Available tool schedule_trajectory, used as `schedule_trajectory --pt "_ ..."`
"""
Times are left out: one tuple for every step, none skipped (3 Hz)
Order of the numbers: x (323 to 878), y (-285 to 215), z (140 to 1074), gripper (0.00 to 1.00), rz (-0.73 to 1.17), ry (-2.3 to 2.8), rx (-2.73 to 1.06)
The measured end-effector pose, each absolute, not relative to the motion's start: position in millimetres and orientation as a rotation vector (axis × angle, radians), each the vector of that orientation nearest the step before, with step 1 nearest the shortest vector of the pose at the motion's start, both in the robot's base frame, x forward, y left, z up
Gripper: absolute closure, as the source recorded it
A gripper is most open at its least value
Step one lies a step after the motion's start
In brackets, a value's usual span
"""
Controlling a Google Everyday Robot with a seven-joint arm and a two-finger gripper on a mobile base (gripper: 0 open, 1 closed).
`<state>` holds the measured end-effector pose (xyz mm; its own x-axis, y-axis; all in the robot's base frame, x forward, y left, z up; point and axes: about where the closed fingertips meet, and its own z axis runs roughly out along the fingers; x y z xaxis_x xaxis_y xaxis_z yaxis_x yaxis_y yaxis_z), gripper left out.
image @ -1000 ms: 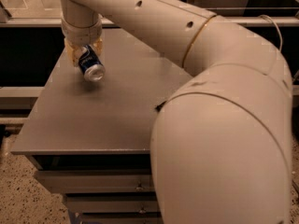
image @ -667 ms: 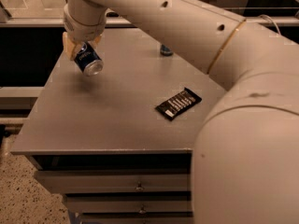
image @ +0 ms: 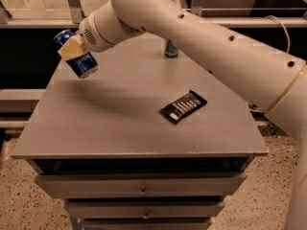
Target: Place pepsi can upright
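The pepsi can is blue with silver ends. It hangs tilted in the air above the far left corner of the grey table, top end up and to the left. My gripper is shut on the pepsi can, with a tan finger pad across its side. The big white arm reaches in from the right and covers much of the upper right of the view.
A black snack packet lies flat right of the table's middle. A second blue can stands at the table's far edge, partly hidden by the arm. Drawers sit under the tabletop. A metal rail runs behind the table.
The arm has swung to the right, lifting the can higher above the table's left corner. The can is now tilted nearer to upright. The black packet and far can have come into view.
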<state>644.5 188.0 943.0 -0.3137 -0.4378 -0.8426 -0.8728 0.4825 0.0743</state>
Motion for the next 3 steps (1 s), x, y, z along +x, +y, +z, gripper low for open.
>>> schedule_trajectory --pt "647 183 972 1.00 0.745 1.654 -1.025" --pt "638 199 1000 1.00 0.726 1.555 -1.042" --pt "636 191 957 1.00 0.742 1.618 -1.049"
